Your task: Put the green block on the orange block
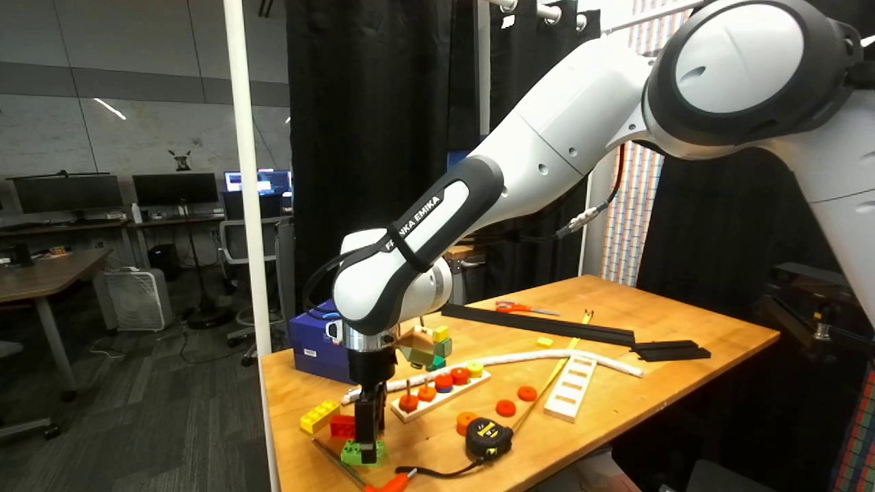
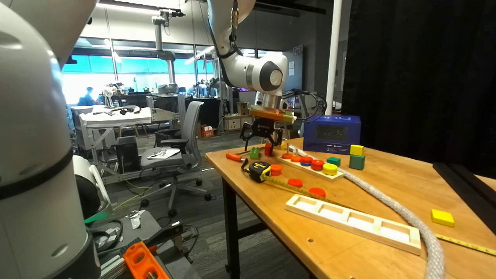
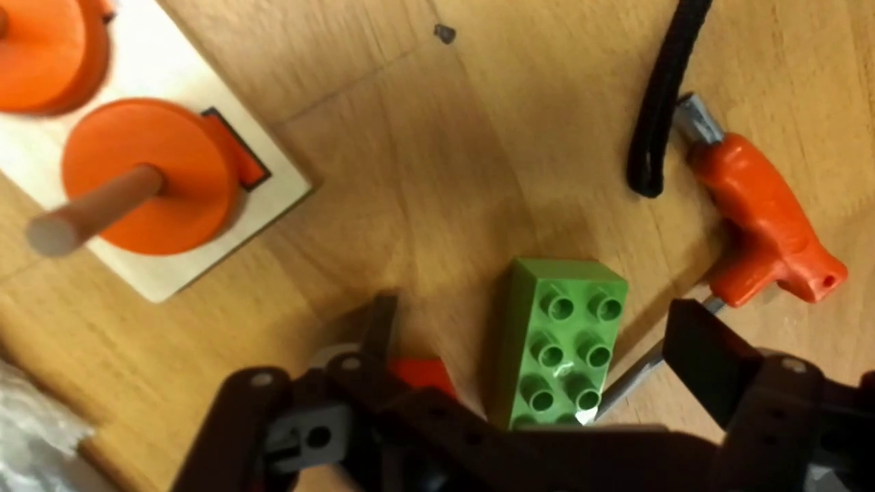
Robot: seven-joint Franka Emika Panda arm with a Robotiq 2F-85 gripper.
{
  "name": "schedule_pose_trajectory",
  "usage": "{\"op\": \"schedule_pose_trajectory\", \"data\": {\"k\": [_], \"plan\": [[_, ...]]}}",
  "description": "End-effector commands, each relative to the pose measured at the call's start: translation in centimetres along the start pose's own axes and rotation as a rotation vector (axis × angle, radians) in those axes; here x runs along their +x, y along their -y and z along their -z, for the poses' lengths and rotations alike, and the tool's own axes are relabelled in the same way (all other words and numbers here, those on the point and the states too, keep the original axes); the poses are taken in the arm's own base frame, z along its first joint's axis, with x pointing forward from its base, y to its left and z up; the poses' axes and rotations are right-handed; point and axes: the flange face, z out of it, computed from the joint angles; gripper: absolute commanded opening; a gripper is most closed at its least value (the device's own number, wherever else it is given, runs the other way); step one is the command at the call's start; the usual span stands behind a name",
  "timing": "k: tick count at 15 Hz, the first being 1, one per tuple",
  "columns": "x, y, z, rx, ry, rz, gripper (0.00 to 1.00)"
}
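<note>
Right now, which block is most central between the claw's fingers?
The green block, near mid-gap in the wrist view; the red block shows beside one finger.

One lime-green block (image 3: 567, 342), one red block (image 1: 342, 428), three yellow blocks (image 2: 442, 217), one blue box (image 2: 332, 135). One tape measure (image 1: 489, 439), one pair scissors (image 1: 518, 308). One tray (image 2: 348, 225), four compartments (image 2: 362, 221). Wrist view: one orange-handled tool (image 3: 762, 212), three o'clock.

Green block (image 3: 569, 345): oblong, studs up; orange block (image 1: 342, 427): reddish, near it, partly hidden in wrist view.
</note>
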Motion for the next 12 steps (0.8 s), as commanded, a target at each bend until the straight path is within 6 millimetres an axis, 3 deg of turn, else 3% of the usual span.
{"op": "schedule_pose_trajectory", "data": {"k": [1,2,4,7,11,12], "plan": [[0.89,-0.72,0.07,0.012,-0.024,0.007,1.0],[0.91,-0.78,0.06,0.013,-0.024,0.007,1.0],[0.96,-0.88,-0.13,0.01,-0.025,0.011,0.75],[1.05,-1.12,0.23,0.005,-0.032,0.01,0.49],[1.15,-1.24,0.4,0.001,-0.037,0.008,0.2],[1.17,-1.22,0.47,0.001,-0.038,0.008,0.18]]}}
